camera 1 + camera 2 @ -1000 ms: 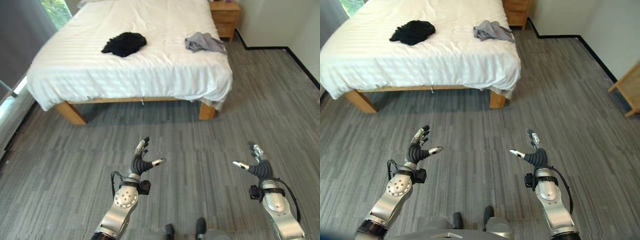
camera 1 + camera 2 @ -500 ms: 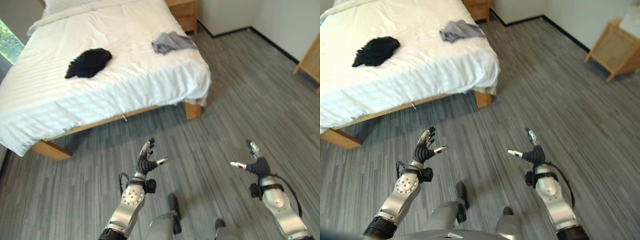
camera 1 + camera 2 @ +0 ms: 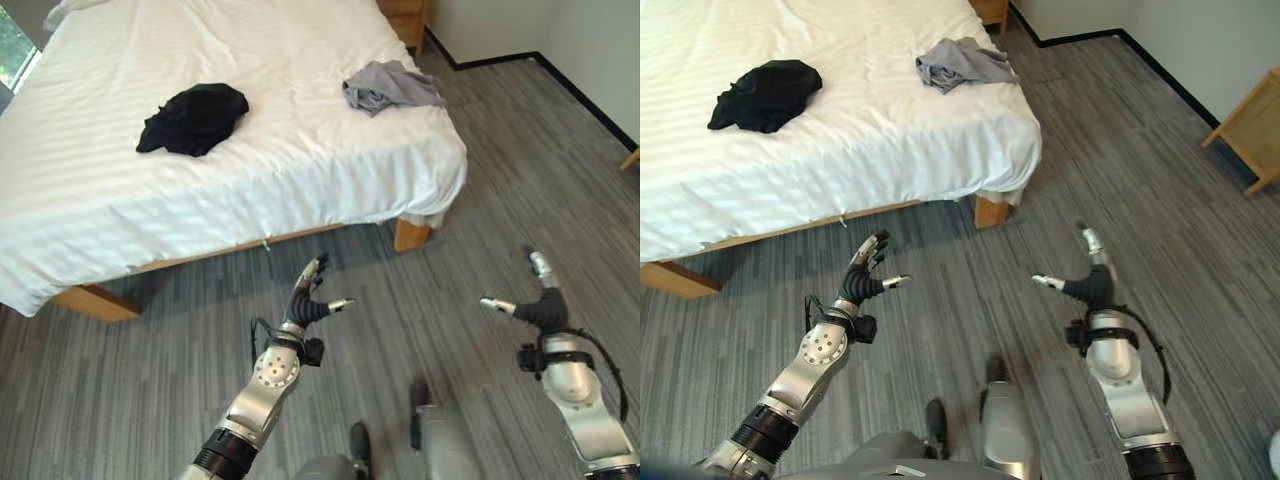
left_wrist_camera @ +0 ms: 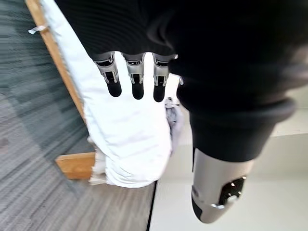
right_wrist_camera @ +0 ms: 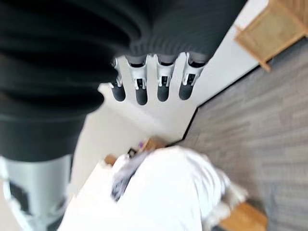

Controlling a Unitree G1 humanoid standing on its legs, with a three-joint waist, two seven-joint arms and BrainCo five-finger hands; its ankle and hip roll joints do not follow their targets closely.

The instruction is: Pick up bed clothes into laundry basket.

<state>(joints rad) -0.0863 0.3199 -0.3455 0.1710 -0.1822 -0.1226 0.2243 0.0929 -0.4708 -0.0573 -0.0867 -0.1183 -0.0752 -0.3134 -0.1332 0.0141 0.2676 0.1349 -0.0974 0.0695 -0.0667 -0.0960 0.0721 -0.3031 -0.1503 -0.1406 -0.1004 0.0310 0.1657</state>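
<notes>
We see the grey plank floor (image 3: 120,380) spread across the room, and on it the bed (image 3: 250,190), the largest thing here, with a white striped cover hanging over its wooden frame and one wooden leg (image 3: 990,210) showing at the near corner. Two pieces of clothing lie on top of the bed, well apart from each other. The black garment (image 3: 193,118) sits bunched toward our left side of the bed. The grey garment (image 3: 388,86) lies crumpled near the bed's right edge, farther from us than the black one. Both rest on the cover, untouched by either hand.

A wooden nightstand (image 3: 405,15) stands at the far corner of the bed by the wall, and the corner of another piece of wooden furniture (image 3: 1252,135) shows at the right side of the room.

Our left hand (image 3: 312,298) is raised over the floor, short of the bed's near edge, its fingers (image 4: 137,79) straight and released, thumb held out to the side, holding nothing. Our right hand (image 3: 535,300) is raised over the floor to the right, past the bed's corner, with its fingers (image 5: 161,82) likewise straight and released, thumb apart, and nothing in it. The two hands are well apart from one another and from the clothes.
</notes>
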